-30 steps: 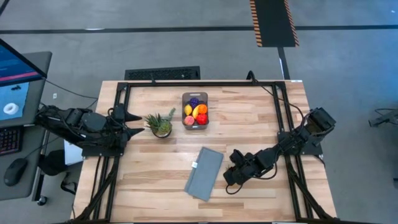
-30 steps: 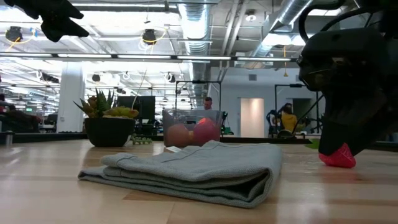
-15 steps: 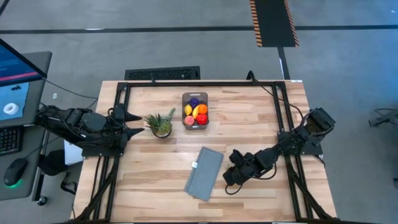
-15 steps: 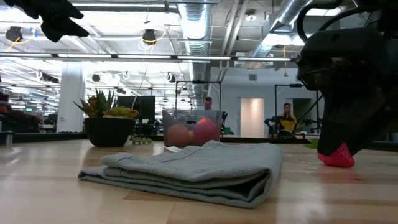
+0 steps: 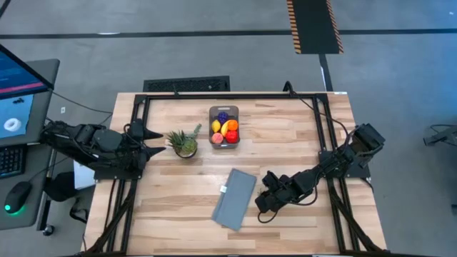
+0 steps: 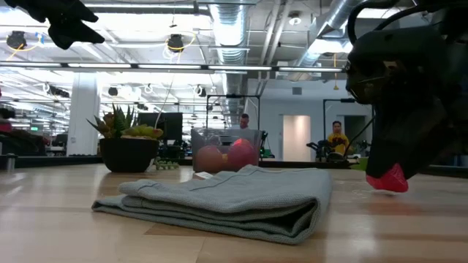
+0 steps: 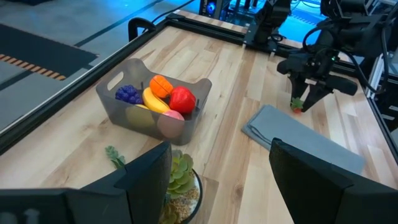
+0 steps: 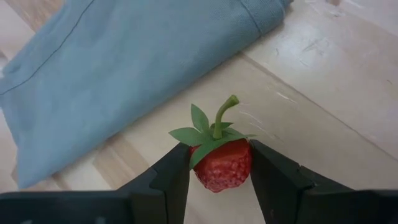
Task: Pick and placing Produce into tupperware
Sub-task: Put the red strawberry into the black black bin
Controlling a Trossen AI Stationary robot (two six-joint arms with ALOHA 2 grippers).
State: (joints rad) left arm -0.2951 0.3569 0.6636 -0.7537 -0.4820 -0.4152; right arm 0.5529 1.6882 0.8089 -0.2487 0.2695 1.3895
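1. High view, far left: the left end effector (image 5: 151, 142) hangs at the worktop's (image 5: 285, 135) left edge, fingers spread wide and holding nothing; it points toward the potted plant (image 5: 185, 144) just beside it.
2. Potted plant — spiky green leaves in a dark pot, standing upright, left of the tupperware (image 5: 223, 127) and apart from it.
3. Tupperware sits at the back centre of the worktop. Inside it: purple grapes (image 7: 128, 94), a yellow banana (image 7: 153, 102), an orange (image 7: 161, 83), a red fruit (image 7: 182, 99) and a pink peach (image 7: 171, 122), packed touching one another.
4. Folded grey-blue cloth (image 5: 235, 198) lies flat in front of the tupperware, well apart from it, angled across the boards.
5. Right of the cloth: the right end effector (image 5: 263, 203) is low, just beside the cloth's right edge. Its fingers are closed narrow on a small red strawberry (image 8: 222, 163) — green leaves and stem sticking out above the pads.
6. Low view: the strawberry (image 6: 388, 180) shows under the dark right end effector (image 6: 398, 172), a little clear of the boards; whether it touches them I cannot tell for certain.
7. Right wrist view: cloth (image 8: 124, 68) lies just beyond the held strawberry, not touching it.
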